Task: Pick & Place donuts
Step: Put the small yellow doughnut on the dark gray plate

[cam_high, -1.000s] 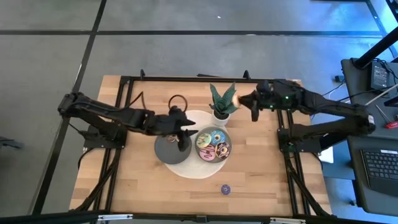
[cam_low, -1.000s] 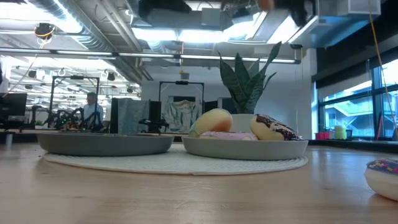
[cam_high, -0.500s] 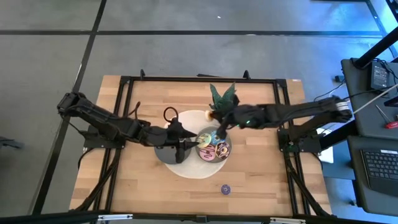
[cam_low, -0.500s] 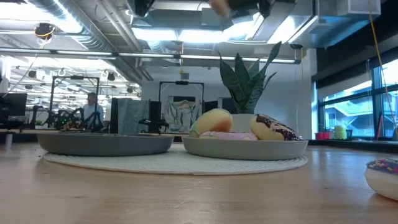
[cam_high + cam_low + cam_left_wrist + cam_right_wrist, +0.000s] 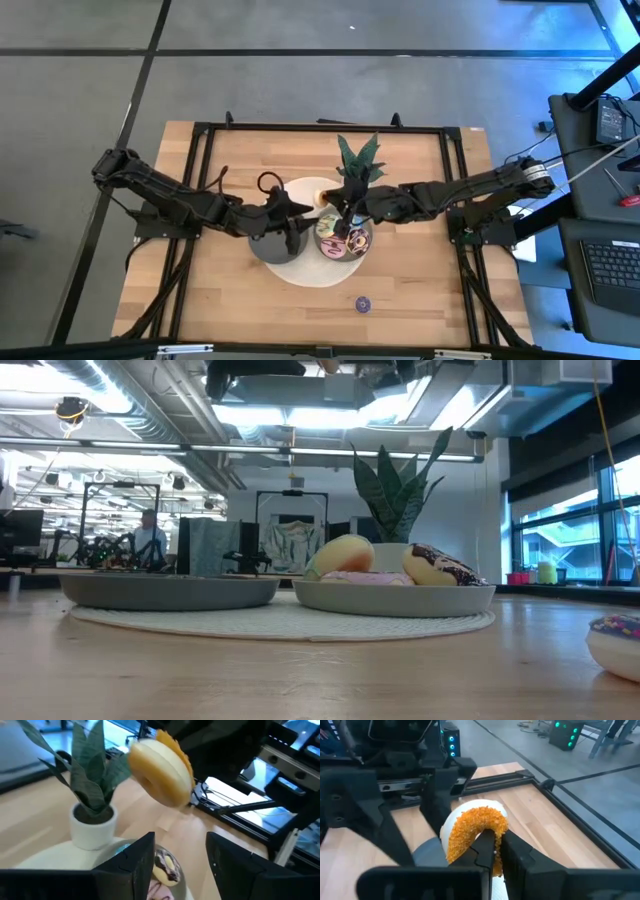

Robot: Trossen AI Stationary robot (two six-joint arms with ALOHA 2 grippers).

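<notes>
My right gripper [image 5: 496, 847] is shut on an orange-iced donut [image 5: 475, 829], held in the air over the white round mat [image 5: 300, 268] just beyond the two grey dishes; it also shows as the donut [image 5: 162, 767] in the left wrist view. My left gripper [image 5: 182, 855] is open and hovers over the gap between the left dish [image 5: 268, 243] and the right dish [image 5: 345, 255], facing the donut. Several iced donuts [image 5: 343, 232] lie in the right dish. A purple sprinkled mini donut [image 5: 362, 303] rests flat on the table near its near edge. My right gripper pinches the orange donut's ring [image 5: 487, 832] between its two fingers [image 5: 512, 852], reaching in level from the table's right side. The donut is lifted clear and stands tilted on edge, its hole [image 5: 150, 782] facing my left gripper.
A small potted plant [image 5: 357, 165] in a white pot stands just beyond the right dish, close under my right arm. The black frame rails [image 5: 320, 127] run round the table's edges. Bare wood lies toward the near edge [image 5: 250, 310].
My right gripper has swung from beside the plant's right toward the table's left and near side, carrying the orange donut, and now hangs over the mat by the dishes, close to my left gripper.
</notes>
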